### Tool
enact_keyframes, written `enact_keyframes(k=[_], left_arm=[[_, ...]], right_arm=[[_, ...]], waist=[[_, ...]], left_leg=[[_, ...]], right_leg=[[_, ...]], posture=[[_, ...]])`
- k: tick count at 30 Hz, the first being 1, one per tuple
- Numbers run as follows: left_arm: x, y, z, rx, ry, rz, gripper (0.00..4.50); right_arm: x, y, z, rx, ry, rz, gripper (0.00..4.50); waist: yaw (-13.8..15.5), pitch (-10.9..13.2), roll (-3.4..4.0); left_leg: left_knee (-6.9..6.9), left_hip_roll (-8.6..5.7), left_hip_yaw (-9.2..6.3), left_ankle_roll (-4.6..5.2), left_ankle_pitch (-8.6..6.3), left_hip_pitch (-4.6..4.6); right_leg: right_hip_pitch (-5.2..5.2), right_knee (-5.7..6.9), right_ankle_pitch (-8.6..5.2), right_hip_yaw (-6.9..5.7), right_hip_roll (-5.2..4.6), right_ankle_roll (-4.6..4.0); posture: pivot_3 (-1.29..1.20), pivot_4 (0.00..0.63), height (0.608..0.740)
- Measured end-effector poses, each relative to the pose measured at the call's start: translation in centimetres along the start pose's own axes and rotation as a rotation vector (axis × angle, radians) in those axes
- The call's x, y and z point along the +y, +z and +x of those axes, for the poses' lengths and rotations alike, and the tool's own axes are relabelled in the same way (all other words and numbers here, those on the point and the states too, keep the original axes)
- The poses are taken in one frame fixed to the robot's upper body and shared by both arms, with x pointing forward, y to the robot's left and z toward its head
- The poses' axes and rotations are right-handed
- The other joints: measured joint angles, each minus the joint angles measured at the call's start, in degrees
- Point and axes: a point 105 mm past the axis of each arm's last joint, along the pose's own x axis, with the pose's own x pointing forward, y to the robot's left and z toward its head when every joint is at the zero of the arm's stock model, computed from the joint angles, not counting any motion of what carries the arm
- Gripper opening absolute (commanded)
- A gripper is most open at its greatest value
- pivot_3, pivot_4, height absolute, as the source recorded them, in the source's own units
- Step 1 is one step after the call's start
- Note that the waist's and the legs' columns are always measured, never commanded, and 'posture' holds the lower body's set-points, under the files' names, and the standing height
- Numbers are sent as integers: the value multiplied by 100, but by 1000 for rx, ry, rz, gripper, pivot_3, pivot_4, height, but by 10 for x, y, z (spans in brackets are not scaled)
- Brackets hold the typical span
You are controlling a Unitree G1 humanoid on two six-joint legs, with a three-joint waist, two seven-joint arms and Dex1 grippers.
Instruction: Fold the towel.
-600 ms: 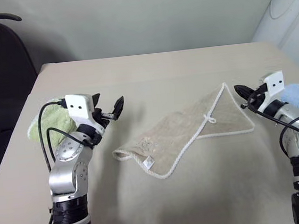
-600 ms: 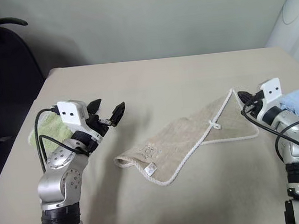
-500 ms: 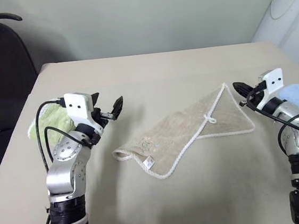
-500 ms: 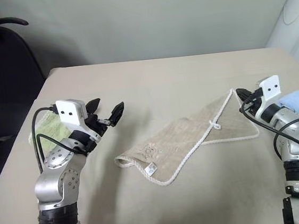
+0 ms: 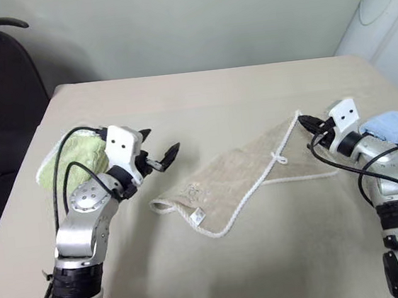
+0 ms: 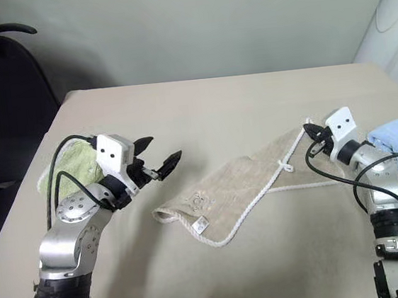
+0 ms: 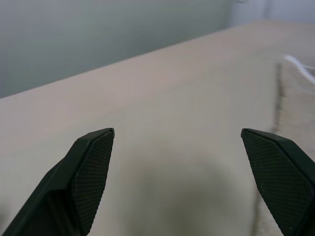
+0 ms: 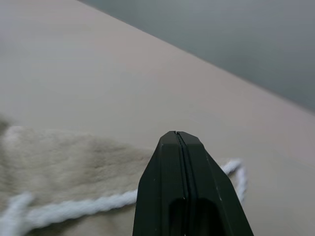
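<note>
Right gripper (image 6: pixel 309 134), fingers pressed together at centre right, could nudge the beige towel (image 6: pixel 249 183) instead of pinching it; left gripper (image 6: pixel 159 162) hangs spread wide.

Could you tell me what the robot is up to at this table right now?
It is working on folding the beige towel, which lies on the table, already doubled over into a rough triangle with its white cord edge showing. The left gripper hangs open above the table beside the towel's near-left end, holding nothing. The right gripper is shut and empty, above the towel's far right corner. A green towel lies behind the left arm and a light blue one behind the right.
</note>
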Motion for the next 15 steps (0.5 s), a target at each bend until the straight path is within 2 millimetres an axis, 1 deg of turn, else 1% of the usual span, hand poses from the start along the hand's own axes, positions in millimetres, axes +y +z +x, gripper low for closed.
enact_keyframes(k=[1, 5, 9, 11, 14, 15], left_arm=[[-8, -3, -1, 14, -46, 3, 4484], [-35, -11, -3, 43, -173, 15, 4484], [-46, -17, -4, 65, -220, 15, 4484], [-50, -16, -5, 66, -246, 18, 4484], [-60, -16, -2, 64, -298, 24, 4500], [-64, -17, -1, 68, -312, 24, 4500]], right_arm=[[-3, -3, 1, 32, 13, -55, 0], [-13, -13, 4, 92, 48, -152, 0], [-20, -23, 7, 154, 81, -240, 0], [-22, -27, 9, 187, 105, -287, 0], [-24, -29, 12, 228, 146, -378, 594], [-26, -30, 12, 245, 157, -412, 916]], waist=[[2, 0, 0], [12, 0, 0], [12, 1, 1], [14, 1, 1], [19, 1, 3], [22, 1, 3]], left_leg=[[-1, 0, 0, 2, -1, 0], [-2, 1, -1, 3, -2, -2], [-4, 2, 0, 4, -3, -6], [-4, 2, 0, 5, -3, -8], [-5, 3, 0, 8, -5, -10], [-6, 4, 0, 11, -6, -13]], right_leg=[[0, 1, 0, 0, -1, 0], [-1, 1, 0, -2, -1, -1], [-5, 2, 1, -1, -1, -3], [-7, 2, 3, -2, -2, -5], [-11, 3, 5, -3, -3, -9], [-12, 2, 7, -5, -3, -11]], posture=[[0, 150, 740], [0, 150, 740], [0, 150, 740], [0, 150, 740], [0, 150, 740], [0, 150, 740]])
